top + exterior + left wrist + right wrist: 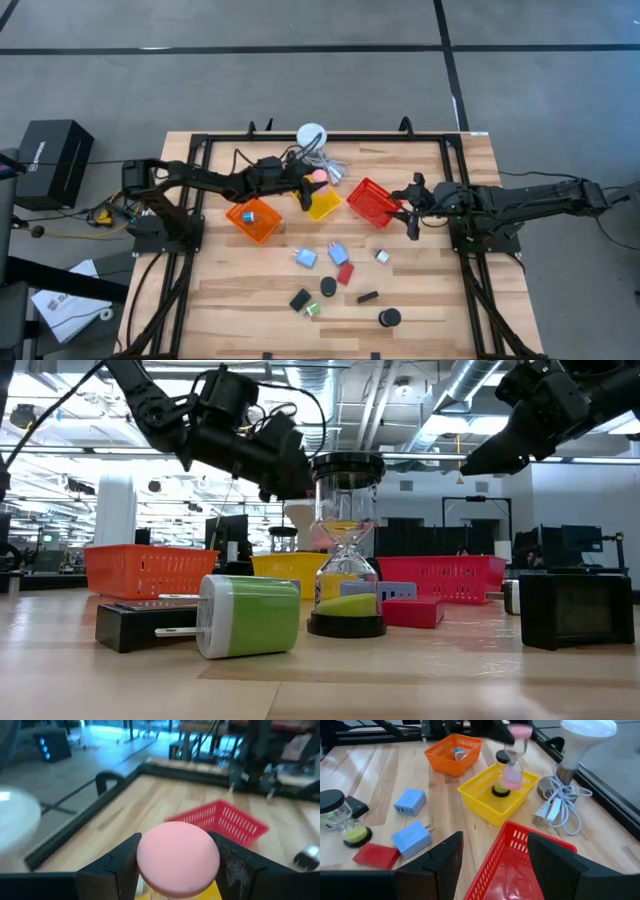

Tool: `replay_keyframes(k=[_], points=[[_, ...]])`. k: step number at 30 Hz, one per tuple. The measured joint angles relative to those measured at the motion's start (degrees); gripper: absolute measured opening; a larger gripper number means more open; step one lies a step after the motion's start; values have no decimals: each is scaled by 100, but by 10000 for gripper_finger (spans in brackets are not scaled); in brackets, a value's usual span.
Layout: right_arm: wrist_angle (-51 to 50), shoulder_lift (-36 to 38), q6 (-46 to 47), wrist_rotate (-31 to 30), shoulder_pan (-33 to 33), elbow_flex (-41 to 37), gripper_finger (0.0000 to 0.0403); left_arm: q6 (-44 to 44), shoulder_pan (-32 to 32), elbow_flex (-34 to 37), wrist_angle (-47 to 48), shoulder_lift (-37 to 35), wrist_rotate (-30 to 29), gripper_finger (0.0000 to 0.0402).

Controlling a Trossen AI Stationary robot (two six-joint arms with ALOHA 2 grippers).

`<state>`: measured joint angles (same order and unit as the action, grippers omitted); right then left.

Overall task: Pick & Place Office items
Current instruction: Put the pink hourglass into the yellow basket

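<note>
Several small pieces lie loose on the near half of the wooden worktop [440, 300]: a black-capped hourglass [389, 317], a short black bar [367, 297], a flat red block [345, 274] and two light-blue blocks [305, 258], boxy and smooth-sided; none is touched by either arm.

Farther back stand three mesh baskets, orange [253, 220], yellow [323, 205] and red [372, 202], thin-walled, with open tops. The right tool [495, 840] hangs above the red basket, fingers spread, with nothing between them. The left tool [174, 845] is over the yellow basket, pinching the round pink cap [319, 176] of a small hourglass [509, 772]; its clear waisted body and pink base reach down into that basket at a tilt.

My worry is the release: the cap is smooth and round and the body is tall and narrow, so if let go while leaning it would likely topple, knock the basket's rim or roll; glass may not forgive a drop. The light basket could also slide if nudged. Beyond it, just beside, lies the grey cable [555, 810] of a white round-topped device [312, 135].
</note>
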<state>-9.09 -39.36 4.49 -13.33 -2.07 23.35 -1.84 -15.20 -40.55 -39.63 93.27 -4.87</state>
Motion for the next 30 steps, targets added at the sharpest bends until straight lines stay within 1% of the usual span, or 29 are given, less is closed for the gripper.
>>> replay_keyframes(k=[7, 15, 18, 20, 22, 27, 30], points=[[10, 1, 2, 1, -4, 0, 211, 3, 83, -3, -160, 33, -178, 197], [-5, 0, 26, 1, -11, 0, 211, -3, 689, -5, -104, 12, -183, 198], [-8, -1, 68, 1, -11, 0, 211, 0, 867, -5, 291, 24, -570, 199], [-10, 0, 68, 1, -11, 0, 211, -74, 932, 1, 591, 24, -1017, 195], [-10, -1, 79, 1, -11, 0, 211, -222, 988, 67, 633, 26, -1315, 194], [-40, -1, 107, 1, -11, 0, 211, -492, 1138, 177, 616, 11, -1396, 200], [-40, -1, 107, 1, -11, 0, 211, -509, 1229, 282, 616, 11, -1652, 198]])
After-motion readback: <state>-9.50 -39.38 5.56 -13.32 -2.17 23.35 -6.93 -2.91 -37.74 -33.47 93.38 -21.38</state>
